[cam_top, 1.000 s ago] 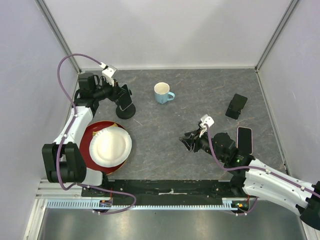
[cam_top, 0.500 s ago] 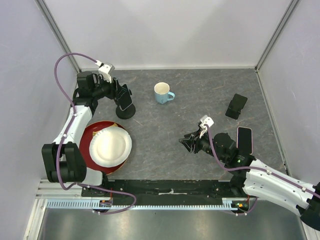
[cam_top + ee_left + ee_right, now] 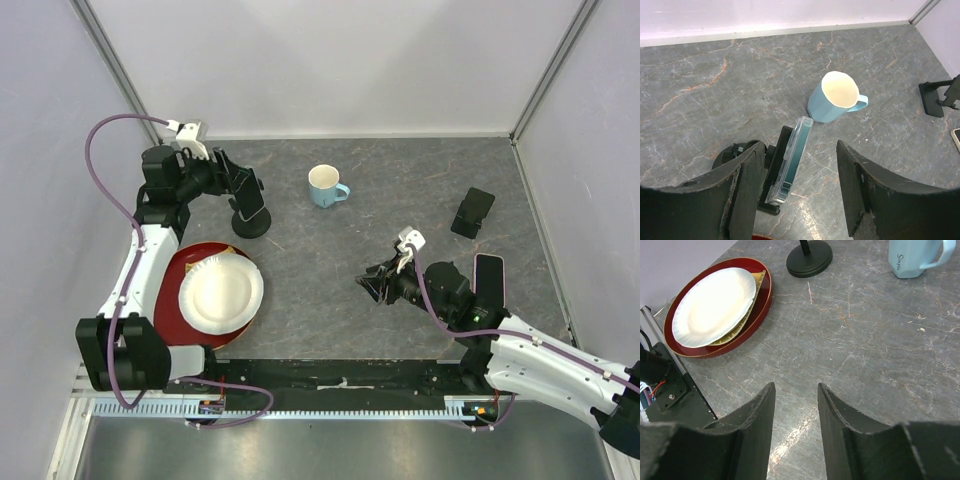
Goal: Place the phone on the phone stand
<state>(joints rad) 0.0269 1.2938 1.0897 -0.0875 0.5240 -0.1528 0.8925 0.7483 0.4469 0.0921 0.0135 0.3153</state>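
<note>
Crockery sits nearest: the red plate (image 3: 167,305) carries a white paper plate (image 3: 220,292), with a yellow edge (image 3: 758,282) showing between the 2 — what it belongs to I cannot tell. Level with that, the right gripper (image 3: 795,389) hovers well above the table (image 3: 330,240), fingers spread and nothing between them. A second phone (image 3: 488,278) lies flat beside its arm.

Farther back on the left, the phone (image 3: 790,167) in its clear case leans tilted on the phone stand (image 3: 251,224). The left gripper (image 3: 799,146) is spread wide around it, and neither finger seems to touch the case. So the placing looks done — the stand appears to carry the phone alone, and what is left is for the left arm to draw clear without knocking it.

Beyond, the blue mug (image 3: 836,97) stands upright with nothing visible inside, and a second stand (image 3: 472,212) sits unoccupied at the far right.
</note>
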